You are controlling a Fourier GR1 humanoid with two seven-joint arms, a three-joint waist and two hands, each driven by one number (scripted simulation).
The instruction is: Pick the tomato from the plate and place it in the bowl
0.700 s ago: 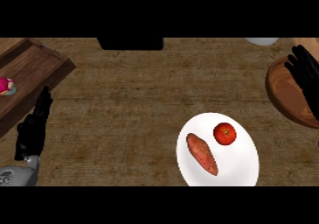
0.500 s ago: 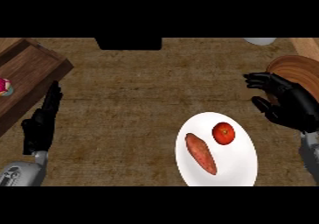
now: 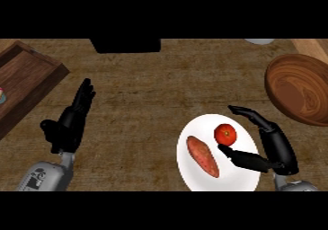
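Small red round tomato (image 3: 225, 133) sits on white oval plate (image 3: 192, 177), beside an orange sweet potato (image 3: 202, 156). Right hand (image 3: 271, 148) at tomato's 3 o'clock, fingers spread, not gripping. Brown wooden bowl (image 3: 300, 89) at 1 o'clock. Left hand (image 3: 71, 121) resting, fingers straight.

Right hand (image 3: 271, 148) open beside tomato (image 3: 225, 133) (on plate (image 3: 192, 177)) — bowl (image 3: 302, 87) apart.

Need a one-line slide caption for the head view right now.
Right hand open around the tomato on the white plate, wooden bowl waiting beyond.
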